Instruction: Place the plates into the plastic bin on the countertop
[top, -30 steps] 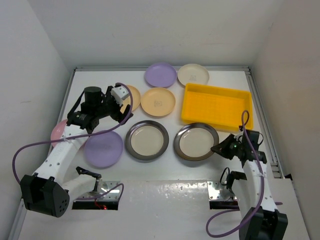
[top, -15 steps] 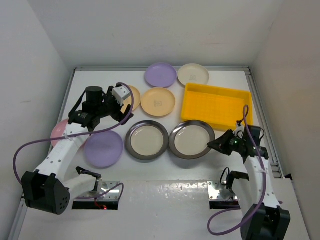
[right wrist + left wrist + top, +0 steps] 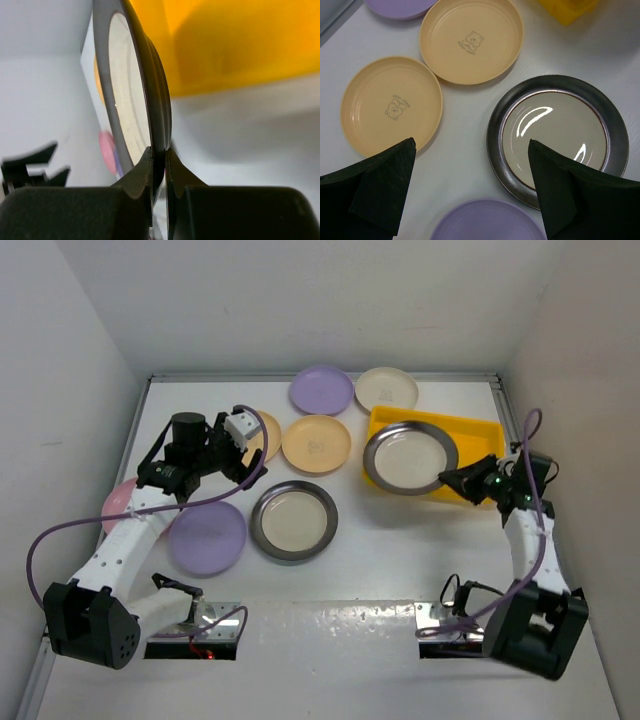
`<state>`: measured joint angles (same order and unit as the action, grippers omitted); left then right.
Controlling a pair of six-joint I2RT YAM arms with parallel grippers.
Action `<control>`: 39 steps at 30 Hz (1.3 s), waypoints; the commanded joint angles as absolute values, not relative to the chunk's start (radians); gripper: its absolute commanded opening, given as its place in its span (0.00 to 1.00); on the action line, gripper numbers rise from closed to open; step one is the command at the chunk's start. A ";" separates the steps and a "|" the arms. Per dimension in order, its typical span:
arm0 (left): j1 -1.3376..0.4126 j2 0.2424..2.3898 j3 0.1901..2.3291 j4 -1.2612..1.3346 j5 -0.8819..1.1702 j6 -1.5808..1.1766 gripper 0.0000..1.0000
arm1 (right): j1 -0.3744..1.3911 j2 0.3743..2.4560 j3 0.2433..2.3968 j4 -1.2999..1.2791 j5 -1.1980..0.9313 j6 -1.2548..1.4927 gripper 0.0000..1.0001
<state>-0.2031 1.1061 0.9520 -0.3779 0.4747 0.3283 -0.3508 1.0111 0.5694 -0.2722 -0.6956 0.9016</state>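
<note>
White desk point(image 3: 400, 570) fills the frame; yellow plastic bin point(image 3: 478, 440) lies at upper right; a dark-rimmed plate point(image 3: 410, 457) is held over the bin's left end, its rim pinched by the right fingers point(image 3: 137, 175); the left fingers point(image 3: 385, 180) are spread wide and hold nothing, above an orange plate point(image 3: 392, 105) left of centre.

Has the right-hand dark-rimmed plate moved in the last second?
Yes. The held plate rose off the countertop and now overlaps the left end of the yellow bin.
</note>
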 commanded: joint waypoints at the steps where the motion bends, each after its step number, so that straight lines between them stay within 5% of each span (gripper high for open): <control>1: -0.204 1.094 0.960 -0.351 0.491 0.331 0.94 | -0.413 1.118 0.707 -0.078 -0.698 0.944 0.00; 5: -0.195 1.094 0.951 -0.351 0.491 0.331 0.94 | -0.417 1.326 0.828 -0.227 -0.615 0.777 0.00; 18: -0.164 1.094 0.942 -0.351 0.491 0.341 0.94 | -0.465 1.617 0.946 -0.160 -0.632 0.707 0.00; 20: -0.164 1.094 0.942 -0.342 0.491 0.341 0.94 | -0.482 1.649 0.977 -0.234 -0.630 0.666 0.18; 21: -0.164 1.094 0.933 -0.342 0.491 0.341 0.94 | -0.482 1.705 0.994 -0.273 -0.632 0.651 0.50; 24: -0.155 1.094 0.933 -0.342 0.500 0.341 0.95 | -0.466 1.797 1.151 -0.497 -0.626 0.529 0.78; 28: -0.155 1.094 0.923 -0.342 0.500 0.341 0.95 | -0.410 1.792 1.238 -0.633 -0.503 0.443 0.83; 35: -0.155 1.103 0.914 -0.342 0.509 0.341 0.96 | -0.169 1.615 1.262 -0.647 0.073 0.457 0.84; 39: -0.155 1.112 0.914 -0.333 0.520 0.341 0.96 | -0.055 1.568 1.232 -0.576 0.045 0.462 0.84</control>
<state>-0.1665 1.1095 0.9131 -0.3641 0.4866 0.3325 -0.0917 1.6127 1.2194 -0.6147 -0.0437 0.4736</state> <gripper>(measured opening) 0.961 0.840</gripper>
